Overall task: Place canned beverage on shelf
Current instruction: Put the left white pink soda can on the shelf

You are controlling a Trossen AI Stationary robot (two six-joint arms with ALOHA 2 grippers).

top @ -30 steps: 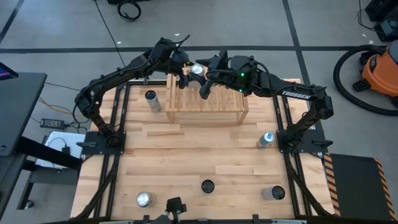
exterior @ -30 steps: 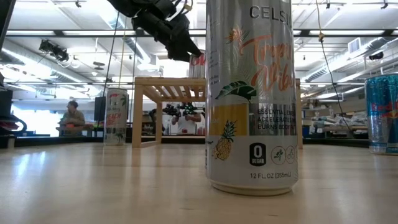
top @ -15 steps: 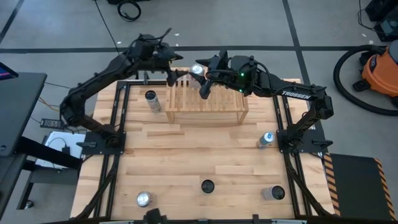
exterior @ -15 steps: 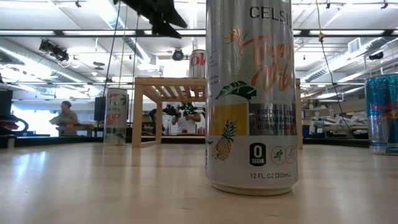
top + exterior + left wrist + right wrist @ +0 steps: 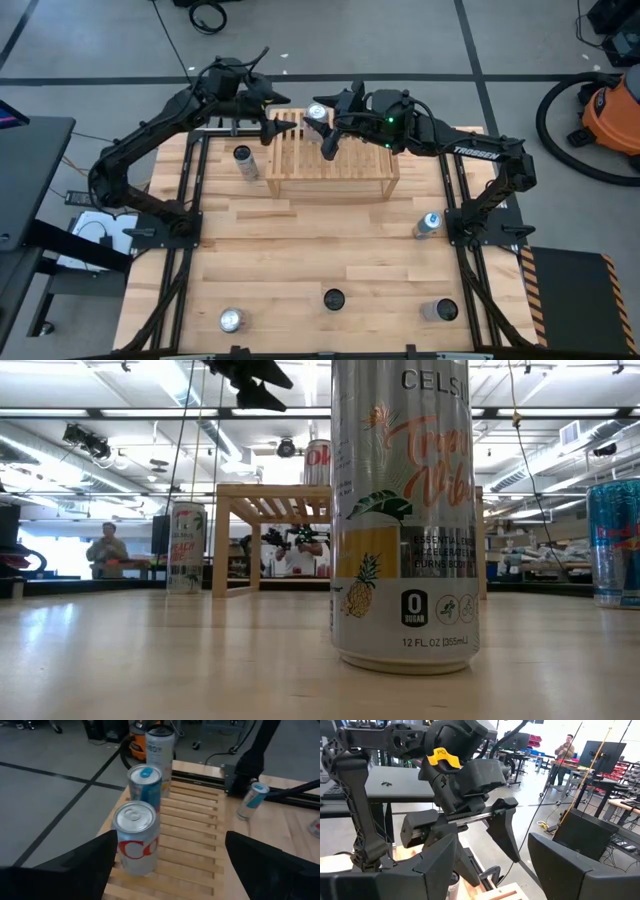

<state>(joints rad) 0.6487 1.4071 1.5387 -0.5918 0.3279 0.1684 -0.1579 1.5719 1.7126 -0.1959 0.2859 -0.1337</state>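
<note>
Shelf (image 5: pixel 330 160) runs left-right; silver can (image 5: pixel 136 838) upright, seemingly untouched.

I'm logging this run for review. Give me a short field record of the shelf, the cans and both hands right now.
shelf: wooden slatted rack at the table's far side
cans on shelf: three in the left wrist view; the nearest is a silver can with red lettering
cans on table: several stand loose, including a Celsius can near the low camera
left hand: open, empty, above the shelf's left end
right hand: open, empty, over the shelf
</note>
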